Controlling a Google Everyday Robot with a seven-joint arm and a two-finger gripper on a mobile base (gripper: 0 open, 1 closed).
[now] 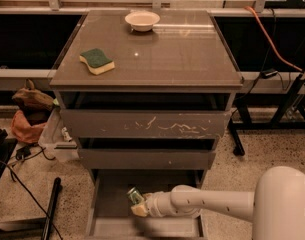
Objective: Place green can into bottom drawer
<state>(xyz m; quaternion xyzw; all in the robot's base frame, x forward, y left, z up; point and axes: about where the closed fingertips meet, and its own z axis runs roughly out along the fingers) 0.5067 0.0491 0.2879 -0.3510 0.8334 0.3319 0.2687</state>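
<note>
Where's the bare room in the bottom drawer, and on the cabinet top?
Bottom drawer: bare floor behind the gripper, toward the middle drawer, and along the left wall; the gripper holding the green can crowds the front centre-right. Cabinet top: the whole right half is free; sponge sits front-left, bowl at the back edge.

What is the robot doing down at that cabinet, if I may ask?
The robot's arm reaches over the pulled-out bottom drawer. Its gripper holds the green can over the drawer's floor and has not yet released it. A sponge and a bowl sit on the cabinet top.
</note>
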